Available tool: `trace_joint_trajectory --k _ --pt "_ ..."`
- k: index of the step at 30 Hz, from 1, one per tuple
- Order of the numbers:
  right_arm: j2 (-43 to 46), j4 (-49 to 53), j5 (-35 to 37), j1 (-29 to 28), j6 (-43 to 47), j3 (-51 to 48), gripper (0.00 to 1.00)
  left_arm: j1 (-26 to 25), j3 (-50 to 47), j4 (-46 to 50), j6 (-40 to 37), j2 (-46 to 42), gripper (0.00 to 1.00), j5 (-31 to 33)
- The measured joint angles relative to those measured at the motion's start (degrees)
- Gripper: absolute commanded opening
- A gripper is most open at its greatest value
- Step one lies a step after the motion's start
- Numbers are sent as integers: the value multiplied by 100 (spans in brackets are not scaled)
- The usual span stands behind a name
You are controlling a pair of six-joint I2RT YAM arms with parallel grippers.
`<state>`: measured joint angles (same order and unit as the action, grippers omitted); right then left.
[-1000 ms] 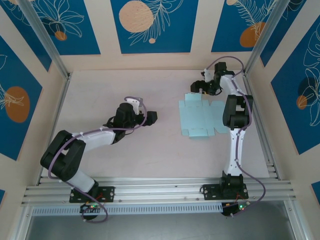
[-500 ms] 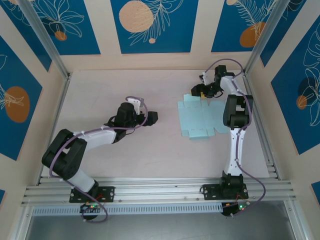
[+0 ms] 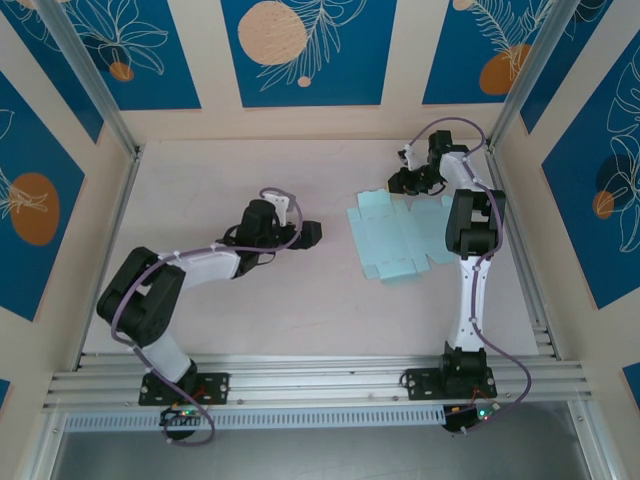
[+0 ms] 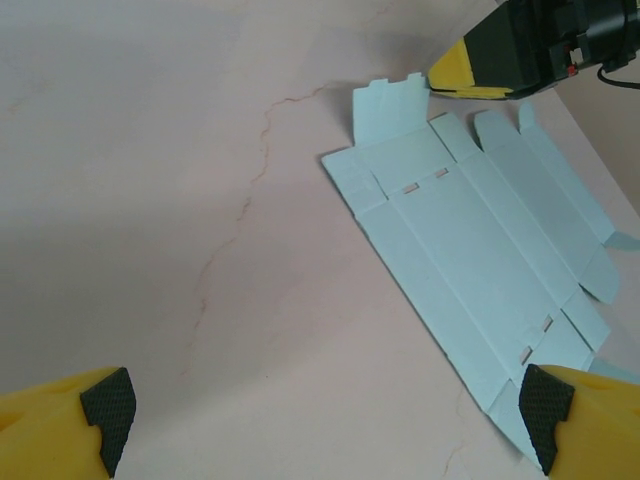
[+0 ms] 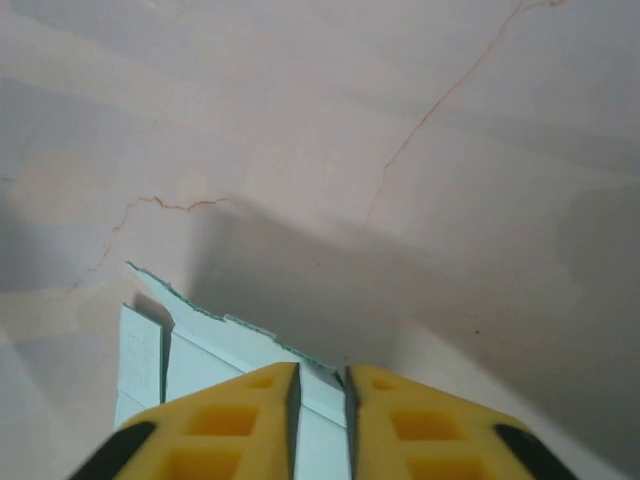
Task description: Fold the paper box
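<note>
— Where is the paper box (image 3: 398, 235)?

— On the right half of the counter (image 3: 200, 170). It is an unfolded, pale blue die-cut sheet, lying mostly flat and a little skewed. The left wrist camera shows flaps and tabs round its edges and small slits (image 4: 425, 180) cut into the panels.

— Is anything holding it?

— Yes, the right tool (image 3: 404, 182), at the sheet's far edge. In the right wrist view its yellow fingers (image 5: 250, 405) stand almost together. The thin edge of the paper box (image 5: 200, 355) runs into the narrow gap between them, so the tool is closed on that far flap.

— And the other side?

— The left tool (image 3: 312, 233) is near the middle of the counter, left of the sheet and apart from it. Its jaws are spread wide: the dark pads (image 4: 105, 405) sit in the two bottom corners of its own camera view, with the counter between them.

— What is around all that?

— The right arm (image 3: 470, 250) reaches from the near edge along the sheet's right side, and from above it overlaps that edge. Hairline cracks (image 4: 262, 140) cross the pinkish counter. Blue panels (image 3: 300, 45) with orange discs line the walls.
</note>
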<state>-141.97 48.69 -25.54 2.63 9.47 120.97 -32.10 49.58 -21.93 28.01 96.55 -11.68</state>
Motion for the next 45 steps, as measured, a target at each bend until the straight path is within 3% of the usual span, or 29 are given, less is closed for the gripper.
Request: trace_joint_trajectory --k 6,8,14,23,30,32,40,45 --pt "-87 0 87 -44 -378 11 23 -151 876 343 -153 732 92 -291" --pt "-37 -70 256 -81 -632 -52 30 -271 1233 520 -374 981 91 -289" --pt "1167 -459 1071 -212 -1591 -1532 39 -407 2763 1106 -1436 2055 79 -334" --pt "3021 -988 1626 -197 -2365 -2798 44 -354 7451 3493 -2457 4760 75 -922" --pt "3423 -1196 1729 -114 -2618 -3532 46 -306 11798 5821 -2632 6983 73 -1145" --pt "3453 -1207 1738 -111 -2645 -3587 46 -284 12504 6229 -2601 7379 77 -1202" --pt "3775 -1257 1718 -111 -2691 -3602 47 -127 12819 6850 -2170 7726 77 -1440" --pt "3926 -1351 1676 -114 -2712 -3604 47 -118 12823 6721 -1705 7772 70 -1655"
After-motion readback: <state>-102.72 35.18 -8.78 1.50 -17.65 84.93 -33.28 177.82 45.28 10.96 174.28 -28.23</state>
